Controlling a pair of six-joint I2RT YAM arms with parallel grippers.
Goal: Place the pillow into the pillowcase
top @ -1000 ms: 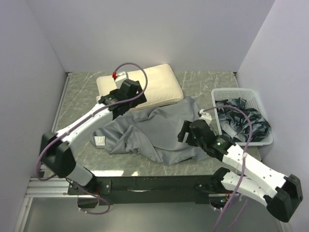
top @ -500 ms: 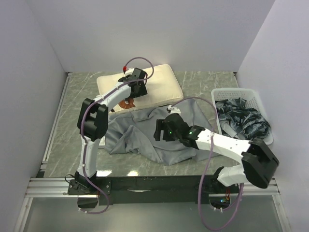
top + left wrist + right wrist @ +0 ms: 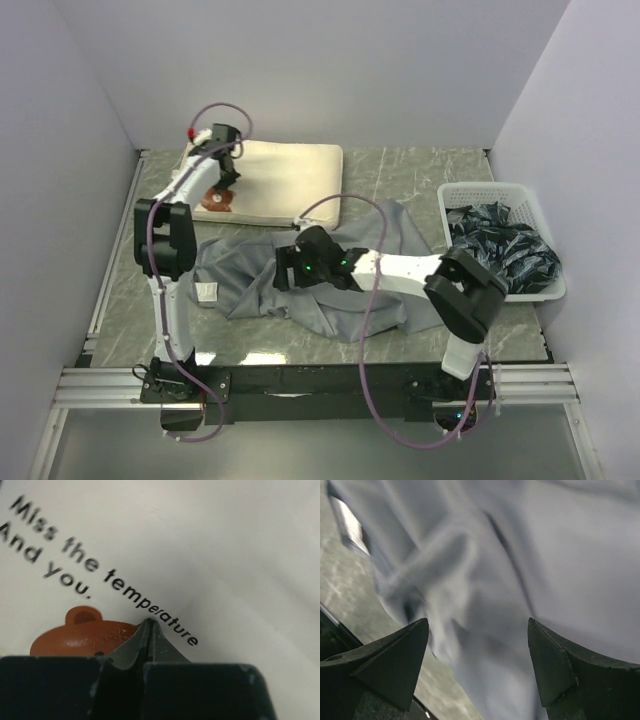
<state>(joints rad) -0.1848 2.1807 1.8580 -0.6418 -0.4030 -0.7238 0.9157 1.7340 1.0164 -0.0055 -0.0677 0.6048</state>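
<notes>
The cream pillow (image 3: 285, 175) lies at the back left of the table, its brown bear face (image 3: 215, 200) at the left end. My left gripper (image 3: 225, 180) is shut there; in the left wrist view its tips (image 3: 148, 622) meet on the pillow (image 3: 225, 545) cover, between the bear face (image 3: 75, 635) and the black lettering (image 3: 100, 565), with a crease running off them. The grey pillowcase (image 3: 250, 280) lies crumpled mid-table. My right gripper (image 3: 285, 270) hovers open low over it, the pillowcase (image 3: 560, 555) spread between and beyond the fingers.
A white basket (image 3: 490, 188) holding dark packets stands at the right. The pillowcase's white tag (image 3: 207, 291) lies at its left edge. Marbled table (image 3: 345, 595) shows beside the cloth. White walls close in on three sides.
My left gripper moved left to the pillow's bear end and shut; the pillow has shifted left and back. My right gripper travelled left across the pillowcase, still open.
</notes>
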